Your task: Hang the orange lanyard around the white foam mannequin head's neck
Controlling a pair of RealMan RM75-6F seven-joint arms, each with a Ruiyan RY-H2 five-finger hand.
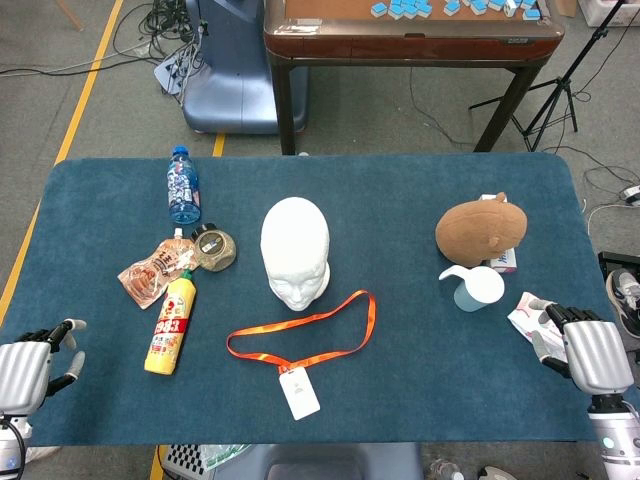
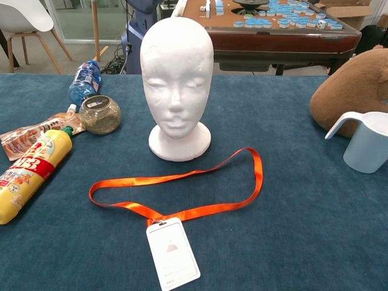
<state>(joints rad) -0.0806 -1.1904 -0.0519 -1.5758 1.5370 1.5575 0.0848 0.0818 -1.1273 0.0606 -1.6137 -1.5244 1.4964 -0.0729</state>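
The white foam mannequin head (image 1: 295, 251) (image 2: 176, 85) stands upright mid-table, facing me. In front of it the orange lanyard (image 1: 300, 331) (image 2: 177, 192) lies flat in a loop, its white badge card (image 1: 299, 392) (image 2: 173, 253) nearest me. My left hand (image 1: 30, 367) hovers over the table's near left corner, fingers apart, holding nothing. At the near right edge, my right hand (image 1: 580, 345) is likewise open and empty. Both hands are far from the lanyard and appear only in the head view.
Left of the head lie a yellow squeeze bottle (image 1: 171, 323) (image 2: 28, 173), a snack pouch (image 1: 148, 271), a small round jar (image 1: 213, 248) (image 2: 100, 114) and a water bottle (image 1: 183, 185). On the right sit a brown plush (image 1: 480, 229) and a pale blue jug (image 1: 477, 287) (image 2: 367, 142).
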